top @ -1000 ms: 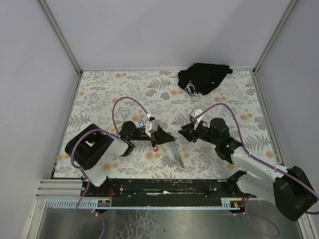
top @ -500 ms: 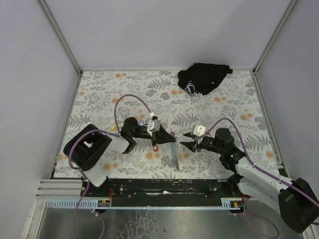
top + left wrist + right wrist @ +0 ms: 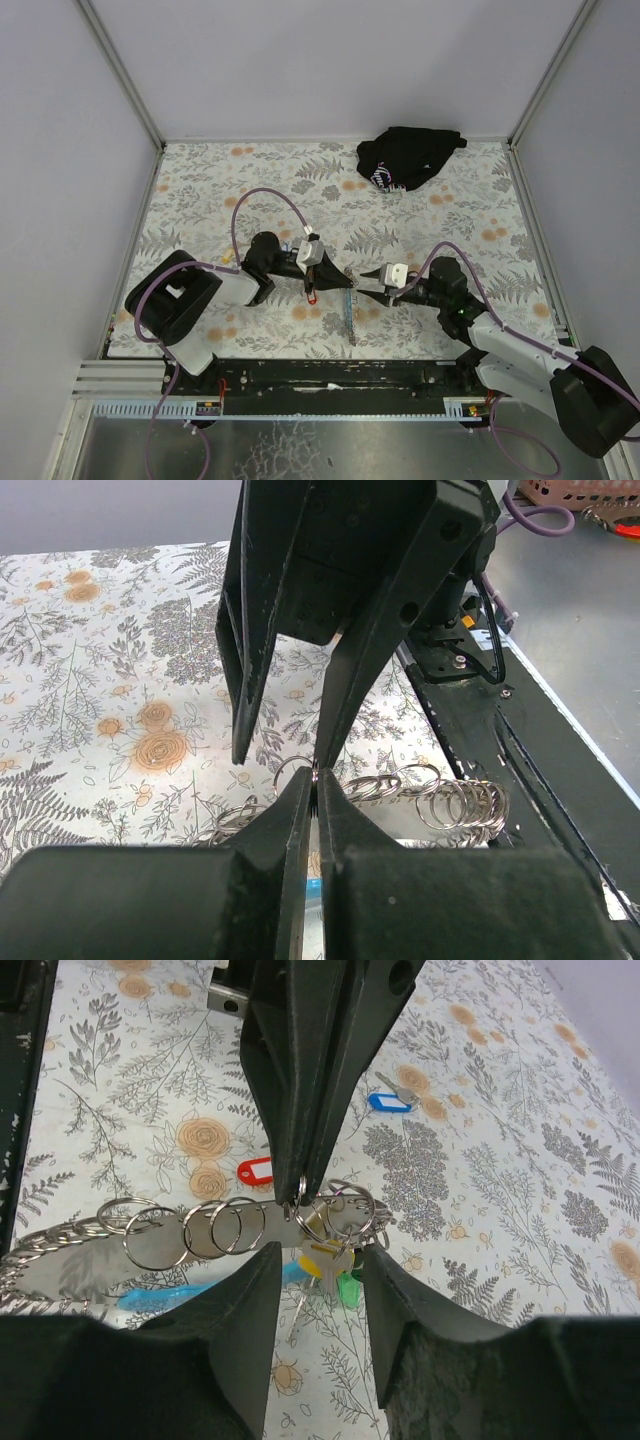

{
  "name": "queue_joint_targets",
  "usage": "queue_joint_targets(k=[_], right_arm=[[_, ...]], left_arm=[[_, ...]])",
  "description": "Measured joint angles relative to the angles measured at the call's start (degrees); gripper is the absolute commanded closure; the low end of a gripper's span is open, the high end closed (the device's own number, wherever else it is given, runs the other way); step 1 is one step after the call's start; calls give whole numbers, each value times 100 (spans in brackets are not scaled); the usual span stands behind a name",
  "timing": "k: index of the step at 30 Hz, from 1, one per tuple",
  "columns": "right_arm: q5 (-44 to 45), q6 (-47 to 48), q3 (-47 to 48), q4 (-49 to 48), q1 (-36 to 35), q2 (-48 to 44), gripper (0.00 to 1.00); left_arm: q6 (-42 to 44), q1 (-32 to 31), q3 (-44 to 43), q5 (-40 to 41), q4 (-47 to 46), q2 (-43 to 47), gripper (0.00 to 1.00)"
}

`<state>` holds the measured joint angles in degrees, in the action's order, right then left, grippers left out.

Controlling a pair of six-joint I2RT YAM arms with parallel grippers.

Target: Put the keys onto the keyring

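My left gripper [image 3: 346, 281] is shut on a ring of the keyring [image 3: 301, 1188], holding it well above the table. A bunch of split rings [image 3: 455, 802] hangs from it, with the lanyard strap [image 3: 350, 316] and its light-blue section [image 3: 160, 1295] trailing below. Two keys [image 3: 328, 1258], with a yellow and a green tag, dangle from the rings. My right gripper [image 3: 367, 284] faces the left one and is open, its fingers standing on either side of the dangling keys without touching them. A red-tagged key [image 3: 255, 1171] and a blue-tagged key [image 3: 388, 1101] lie on the cloth.
A black cloth bundle [image 3: 405, 158] lies at the back right of the floral tablecloth [image 3: 200, 190]. White walls enclose the table on three sides. The black base rail [image 3: 330, 375] runs along the near edge.
My right gripper has come down and left, up to the left gripper's tips, and its jaws have opened wider. The left gripper has stayed in place, still holding the ring.
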<state>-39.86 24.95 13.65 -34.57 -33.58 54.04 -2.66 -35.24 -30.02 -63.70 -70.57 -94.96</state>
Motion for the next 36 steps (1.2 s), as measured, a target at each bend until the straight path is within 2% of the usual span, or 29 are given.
queue_joint_targets(k=[15, 18, 22, 28, 36], right_arm=[[-297, 365, 151, 44, 0, 201, 63], [-348, 411, 212, 92, 0, 269, 69], [-435, 485, 313, 186, 0, 361, 82], [-439, 612, 444, 496, 0, 389, 97], [-243, 144, 621, 896, -13, 367, 100]], left_arm=[[-17, -11, -42, -170, 15, 0, 100], [-33, -33, -72, -190, 37, 0, 100], [-35, -35, -109, -197, 39, 0, 100], [-33, -33, -114, -190, 59, 0, 100], [184, -35, -114, -118, 374, 118, 100]])
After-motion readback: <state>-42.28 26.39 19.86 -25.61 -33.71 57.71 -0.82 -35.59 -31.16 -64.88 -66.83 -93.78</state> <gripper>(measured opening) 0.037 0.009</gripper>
